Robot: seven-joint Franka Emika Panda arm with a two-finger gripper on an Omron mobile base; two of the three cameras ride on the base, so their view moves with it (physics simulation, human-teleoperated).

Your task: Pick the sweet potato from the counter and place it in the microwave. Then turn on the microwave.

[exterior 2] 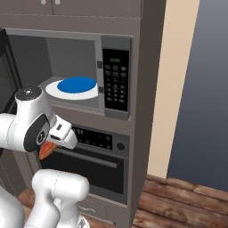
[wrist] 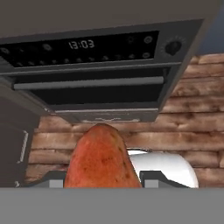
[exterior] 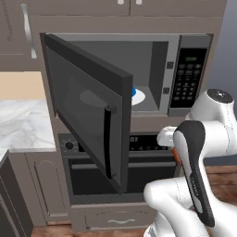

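Observation:
The reddish-orange sweet potato fills the lower middle of the hand view, and my gripper is shut on it. From the right base view the sweet potato pokes out below the white hand, held by the gripper in front of the oven, lower than the microwave. In the left base view only an orange sliver of the sweet potato shows beside the arm. The microwave has its door swung wide open to the left. Inside, a blue plate lies on the white turntable. The marble counter is at the left.
The oven with clock display and knob sits directly below the microwave, its handle bar facing the hand. The black keypad is right of the microwave cavity. A wooden floor spreads to the right. The open door juts out over the oven front.

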